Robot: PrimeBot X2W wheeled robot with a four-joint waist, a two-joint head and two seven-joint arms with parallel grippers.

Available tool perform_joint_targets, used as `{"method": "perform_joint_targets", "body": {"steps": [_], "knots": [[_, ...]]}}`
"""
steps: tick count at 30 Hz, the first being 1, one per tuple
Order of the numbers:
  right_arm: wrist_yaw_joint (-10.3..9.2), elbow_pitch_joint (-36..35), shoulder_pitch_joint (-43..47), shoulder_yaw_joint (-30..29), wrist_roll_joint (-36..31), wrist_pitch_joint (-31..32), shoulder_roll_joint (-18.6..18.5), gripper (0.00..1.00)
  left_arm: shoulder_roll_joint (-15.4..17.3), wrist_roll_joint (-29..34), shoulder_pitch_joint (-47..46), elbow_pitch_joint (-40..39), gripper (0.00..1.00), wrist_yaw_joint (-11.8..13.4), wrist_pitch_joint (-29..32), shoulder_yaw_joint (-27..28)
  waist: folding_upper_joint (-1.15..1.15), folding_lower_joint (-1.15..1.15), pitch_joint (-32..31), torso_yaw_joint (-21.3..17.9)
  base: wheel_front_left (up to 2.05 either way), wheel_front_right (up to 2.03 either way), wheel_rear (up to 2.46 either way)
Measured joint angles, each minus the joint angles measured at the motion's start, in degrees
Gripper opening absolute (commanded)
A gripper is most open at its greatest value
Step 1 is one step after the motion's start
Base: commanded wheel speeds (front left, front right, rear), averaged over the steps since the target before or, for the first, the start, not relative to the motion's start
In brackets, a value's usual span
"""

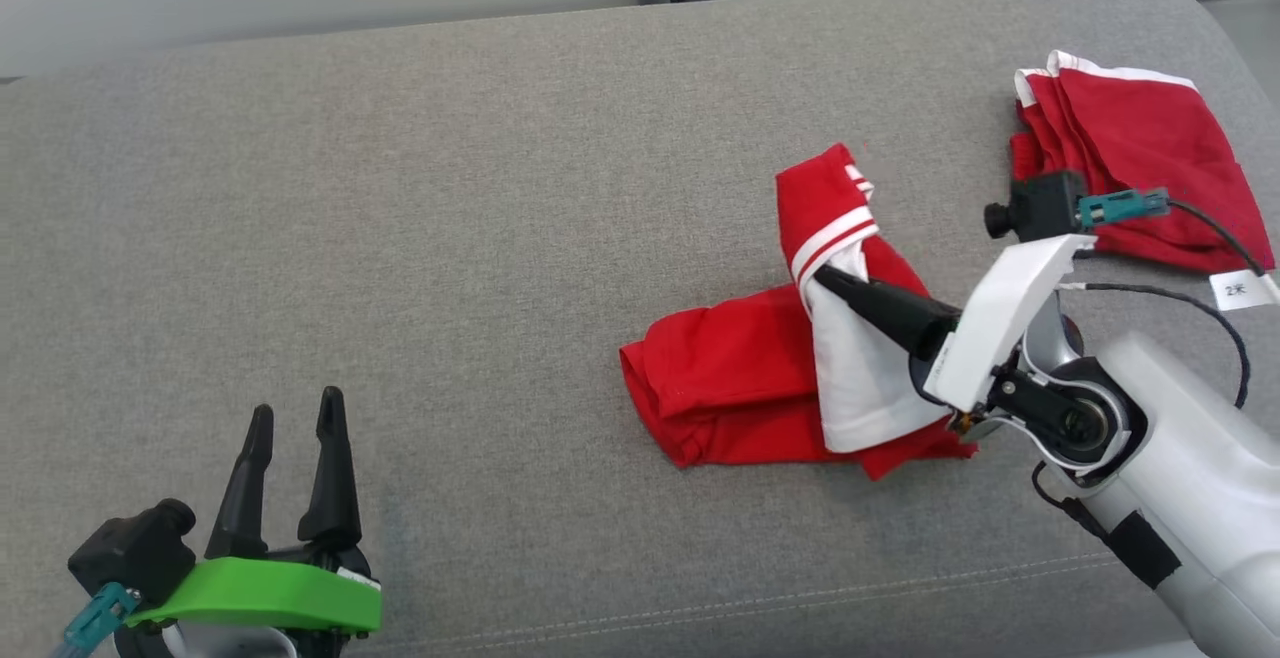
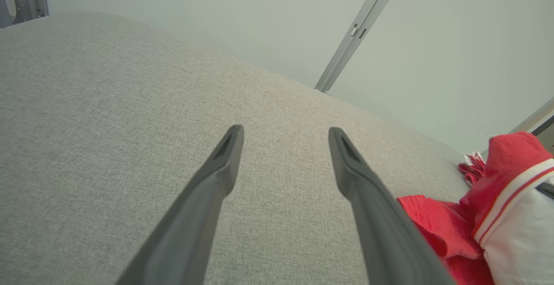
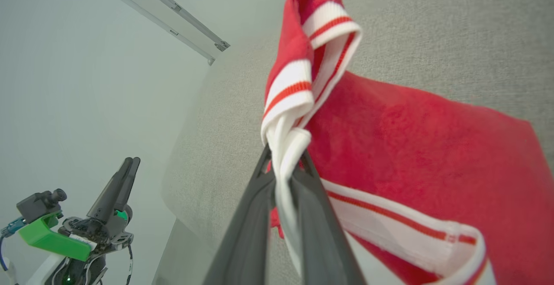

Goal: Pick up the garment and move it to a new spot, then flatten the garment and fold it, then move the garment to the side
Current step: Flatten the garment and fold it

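The garment (image 1: 730, 378) is red with white panels and striped trim, and it lies crumpled right of centre on the grey cushion (image 1: 400, 238). My right gripper (image 1: 825, 278) is shut on a white fold of it and holds a striped cuff raised above the heap. The right wrist view has that white cloth pinched between the fingers of my right gripper (image 3: 285, 153), with the rest of the garment (image 3: 411, 146) hanging to the right. My left gripper (image 1: 296, 405) stands open and holds nothing at the lower left, well apart from the cloth. Between the fingers of my left gripper (image 2: 285, 132) there is bare cushion, with the garment (image 2: 510, 215) at the right edge.
A second red and white cloth (image 1: 1140, 158) lies bunched at the cushion's back right corner, behind my right wrist. A pale wall with a metal rail (image 2: 359, 29) runs behind the cushion. A stitched seam (image 1: 800, 598) marks its front edge.
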Motion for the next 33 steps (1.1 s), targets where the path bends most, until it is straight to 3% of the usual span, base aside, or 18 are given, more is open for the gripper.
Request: {"method": "perform_joint_targets", "body": {"steps": [18,19,20,21,22,23,29,33], "knots": [[-9.14,4.99,-3.17,6.04,-6.15,4.25,4.93,0.00,-2.52,-0.07,-0.43,2.70,1.00,-1.94,-0.02,-2.21,0.00,0.00,-1.01,8.06,0.00,0.00,0.00],[-9.47,5.39,-3.34,6.30,-6.42,4.30,5.21,0.04,-2.57,-0.08,-0.55,2.91,1.00,-1.94,-0.02,-2.22,0.00,0.00,-1.03,8.53,0.00,0.00,0.00],[-9.93,5.83,-3.52,6.67,-6.65,4.61,5.47,0.30,-2.58,-0.08,-0.77,3.12,1.00,-1.97,-0.02,-2.24,0.00,0.00,-1.05,9.00,0.00,0.00,0.00],[-10.33,6.32,-3.71,7.08,-6.89,5.02,5.77,0.49,-2.58,-0.08,-0.88,3.25,1.00,-1.97,-0.02,-2.19,0.00,0.00,-1.07,9.42,0.00,0.00,0.00],[-10.61,6.78,-3.88,7.51,-6.94,5.54,6.00,0.49,-2.58,-0.08,-0.89,3.36,1.00,-1.98,-0.03,-2.11,0.00,0.00,-1.10,9.82,0.00,0.00,0.00],[-10.62,7.11,-4.06,7.91,-6.97,5.70,6.33,1.00,-2.59,-0.08,-0.87,3.50,1.00,-1.98,-0.03,-1.90,0.00,0.00,-1.14,10.15,0.00,0.00,0.00],[-10.53,7.15,-6.18,8.14,-7.31,5.99,9.27,1.00,-2.59,-0.08,-0.86,3.92,1.00,-1.97,-0.29,-0.53,0.00,0.00,-1.79,10.33,0.00,0.00,0.00],[-10.43,6.89,-7.34,7.72,-7.31,5.95,9.01,1.00,-2.59,-0.08,-0.83,4.21,1.00,-1.97,-0.33,-0.30,0.00,0.00,-2.41,9.38,0.00,0.00,0.00]]}}
